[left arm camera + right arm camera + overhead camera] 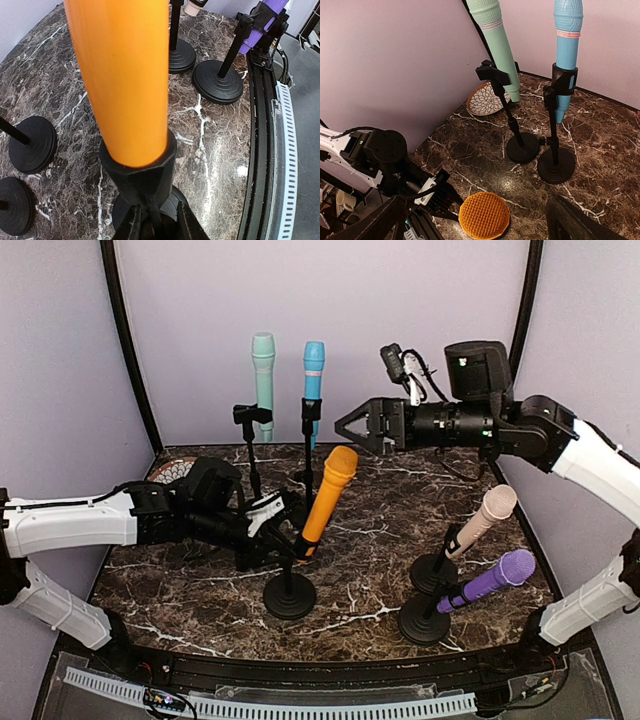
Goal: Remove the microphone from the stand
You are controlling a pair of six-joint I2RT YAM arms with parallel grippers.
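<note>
An orange microphone [325,500] leans in the black clip of a round-based stand [289,597] in the middle of the marble table. My left gripper [284,543] reaches in from the left and is shut on the stand's thin post just under the clip [140,172]; in the left wrist view the microphone body [120,75] rises right above my left gripper [156,216]. My right gripper [345,428] hangs open above and behind the microphone's head. The right wrist view looks down on the orange mesh head [484,216], which lies between the wide-apart fingers [385,220] without touching them.
A mint microphone [263,380] and a blue microphone [314,380] stand on stands at the back. A beige microphone [485,520] and a purple one [490,582] sit on stands at the front right. A patterned plate [175,470] lies at the back left.
</note>
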